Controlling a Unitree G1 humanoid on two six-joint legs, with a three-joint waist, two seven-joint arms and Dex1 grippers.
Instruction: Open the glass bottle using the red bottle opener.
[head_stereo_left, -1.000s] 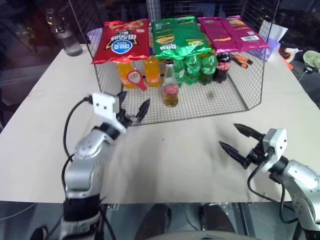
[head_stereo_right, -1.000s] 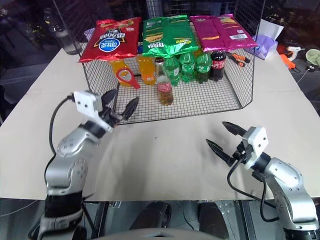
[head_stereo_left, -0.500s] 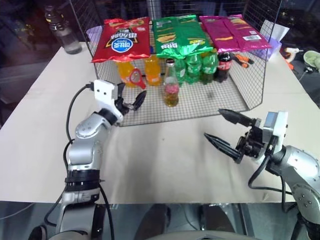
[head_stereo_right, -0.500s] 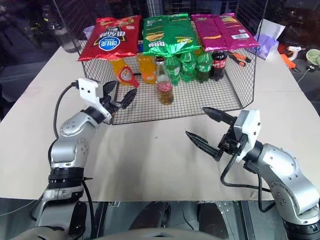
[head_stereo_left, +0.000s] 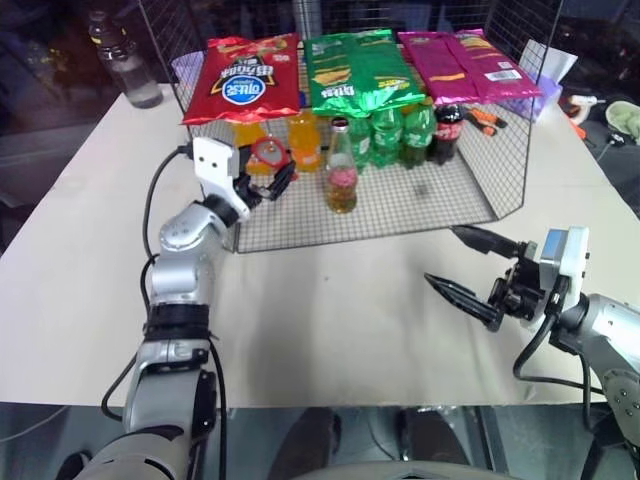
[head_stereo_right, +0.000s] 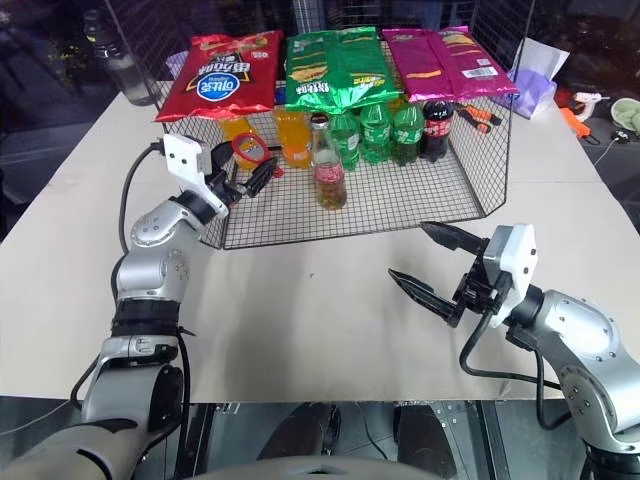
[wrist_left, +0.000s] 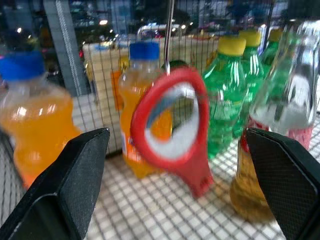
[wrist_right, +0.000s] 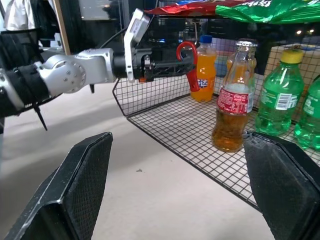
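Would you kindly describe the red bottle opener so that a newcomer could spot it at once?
Look at the wire-mesh rack on the table, under the red snack bag. There, in front of the orange soda bottles, hangs the red bottle opener: a flat red ring with a short handle, the only non-bottle there.

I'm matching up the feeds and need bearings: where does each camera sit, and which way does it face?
Head views: on the head, facing forward and down at the table and wire rack; both arms show.
Left wrist view: looks between open fingers at the red opener and the glass bottle.
Right wrist view: looks between open fingers at the bottle and the left end effector.
All views share the opener and bottle.
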